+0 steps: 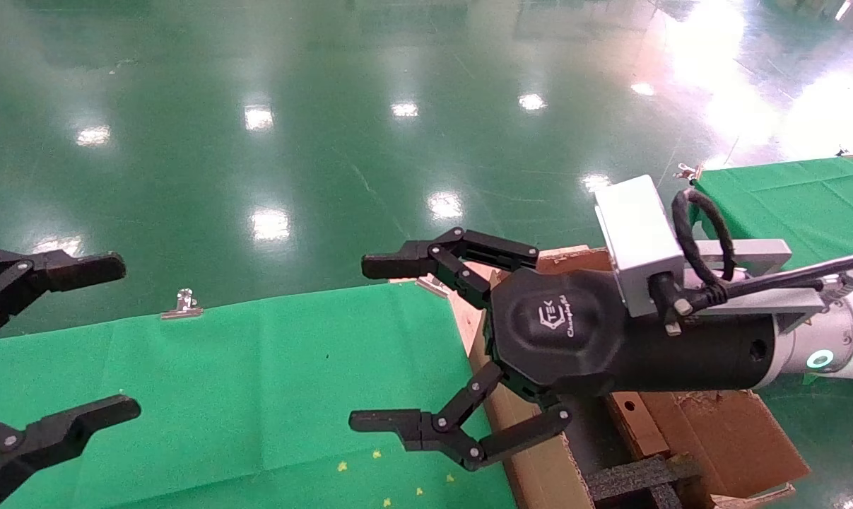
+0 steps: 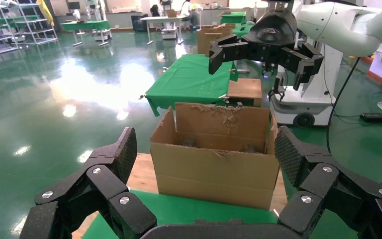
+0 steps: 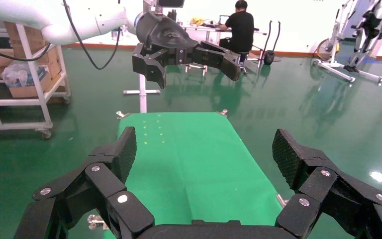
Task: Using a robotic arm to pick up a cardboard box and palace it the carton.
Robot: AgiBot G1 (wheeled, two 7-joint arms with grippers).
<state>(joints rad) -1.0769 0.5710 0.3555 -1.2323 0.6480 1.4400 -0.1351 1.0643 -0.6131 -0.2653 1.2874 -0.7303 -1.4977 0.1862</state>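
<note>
Your white robotic arm (image 1: 846, 346) with the green ring came in from the right. Its black right tool (image 1: 384, 343) hung over the seam where the green-cloth worktop (image 1: 256, 389) met the carton, fingers spread wide apart and pointing to the robot's left.

The black left tool (image 1: 94, 339) sat at the left edge over the same worktop, fingers also wide apart.

One large brown corrugated carton (image 1: 532, 466) with ragged flaps stood just beside the worktop's right end, open side up. One black foam insert (image 1: 638, 481) showed inside it in the head view.

One small brown cardboard box (image 1: 638, 428) showed only as a narrow strip under the right tool's body, at the carton. A round hole sat at its far end. Its long axis ran from the far side toward the robot, slanted a bit to the right. You couldn't tell whether it lay fully inside the carton or on a flap.

There was a second green-cloth worktop (image 1: 786, 198) at far right, beyond the arm. At least three metal clips were visible: two (image 1: 182, 304) on the near worktop's far edge, one (image 1: 689, 172) on the second worktop's corner.
</note>
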